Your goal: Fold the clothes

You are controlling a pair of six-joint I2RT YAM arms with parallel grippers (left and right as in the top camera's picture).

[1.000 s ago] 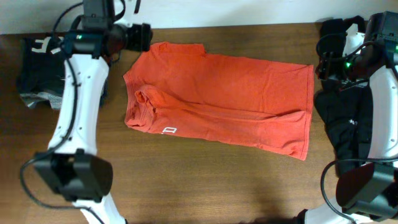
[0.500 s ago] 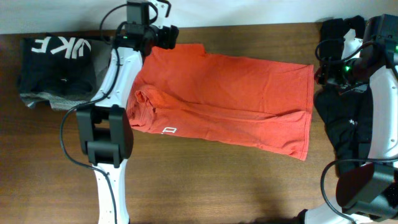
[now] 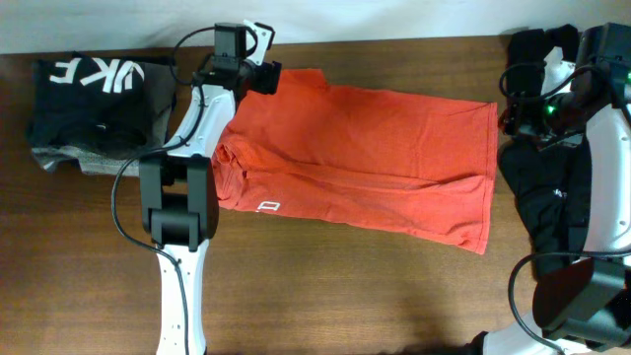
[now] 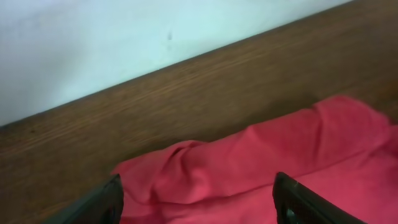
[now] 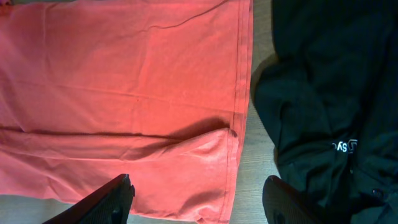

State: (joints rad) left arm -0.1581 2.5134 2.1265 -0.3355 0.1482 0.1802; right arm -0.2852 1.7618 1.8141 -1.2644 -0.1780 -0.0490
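shirt: orange-red T-shirt (image 3: pixel 375 158) lies mid-table, long axis 9 to 3 o'clock, hem at 3. The 6 o'clock edge is already doubled over, so I'd judge one lengthwise fold is in.
left pincer: left gripper (image 4: pixel 196 180) is wide open and holds nothing. It hangs over the shirt's 10 o'clock corner, with a rumpled red edge between and just below the fingertips.
right pincer: right gripper (image 5: pixel 198 183) is also spread wide and empty, above the hem at the shirt's 3 o'clock end.
why there: one pincer per end, probably staged to pinch both ends for the next fold.
other clothes: black garment (image 5: pixel 323 93) lies loose just past the hem at 3 o'clock. A folded black stack (image 3: pixel 94 94) is parked at 9 o'clock.
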